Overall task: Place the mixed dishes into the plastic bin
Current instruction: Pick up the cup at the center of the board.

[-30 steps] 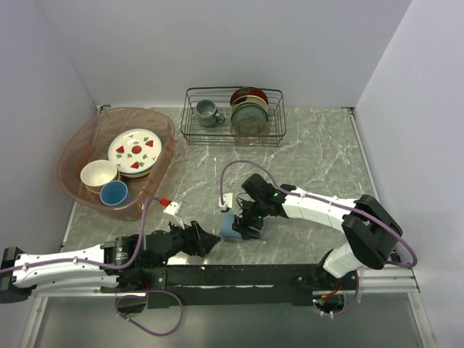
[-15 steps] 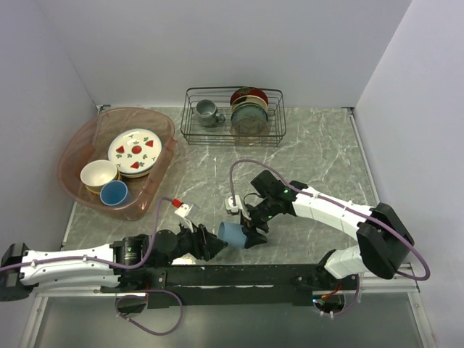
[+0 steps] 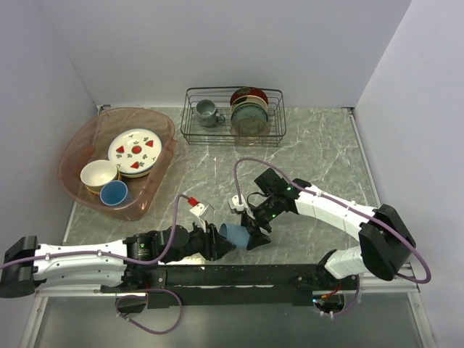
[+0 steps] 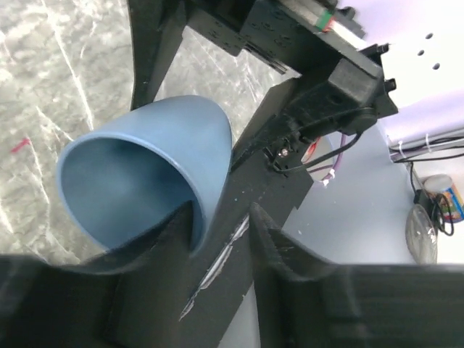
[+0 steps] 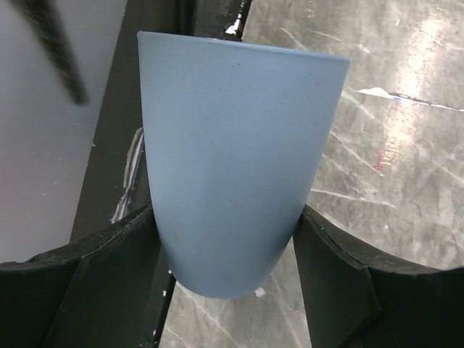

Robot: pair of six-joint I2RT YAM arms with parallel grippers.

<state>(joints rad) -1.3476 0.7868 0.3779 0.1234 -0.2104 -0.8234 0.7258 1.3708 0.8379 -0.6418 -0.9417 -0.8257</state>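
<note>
Marble table (image 3: pixel 326 152) below: right gripper (image 5: pixel 226 246) clamps the light-blue cup (image 5: pixel 232 130), left gripper (image 4: pixel 221 221) gapes astride its rim — a premature release could drop it.

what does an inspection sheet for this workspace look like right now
surface: grey marbled tabletop
job's things: plastic bin holds strawberry plate on a stack, cream bowl, blue cup; second cup held sideways between the arms
clutter: wire rack with grey mug and dark plates
grippers: right gripper clamped on second cup's base; left gripper, one finger inside its rim, grip unclear
cables: purple cable looped over each arm
surroundings: plain walls on three sides
</note>
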